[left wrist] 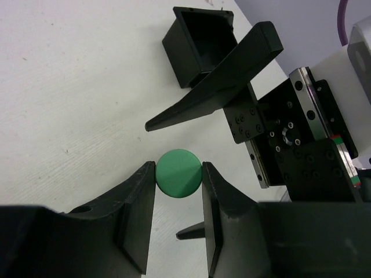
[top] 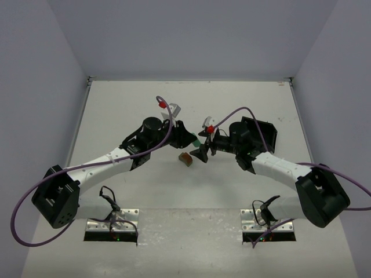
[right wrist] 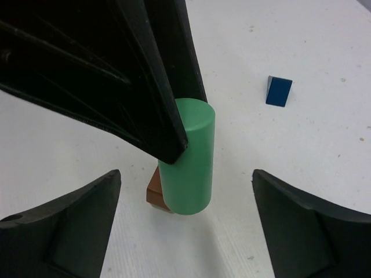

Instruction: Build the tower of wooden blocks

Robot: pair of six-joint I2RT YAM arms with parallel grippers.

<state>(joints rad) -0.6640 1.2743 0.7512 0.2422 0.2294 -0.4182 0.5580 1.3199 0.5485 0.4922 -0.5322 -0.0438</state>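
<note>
the wood block tower [top: 185, 157] looks barely begun: only a low piece sits mid-table between the arms. at left, the left gripper [left wrist: 178, 169] is clenched on the mint-green cylinder [left wrist: 178, 174], its pads on the curved side, just beside the brown-orange block [right wrist: 155, 196]. the right gripper [right wrist: 185, 176] is spread wide, flanking the cylinder without touching it. further right in its wrist view lies the blue block [right wrist: 279, 91].

the painted wood is likely light, stiff and a little slick. the round side may roll, so take it mid-height.

count: one cylinder, one brown-orange block, one blue block, one black tray [left wrist: 174, 46].
</note>
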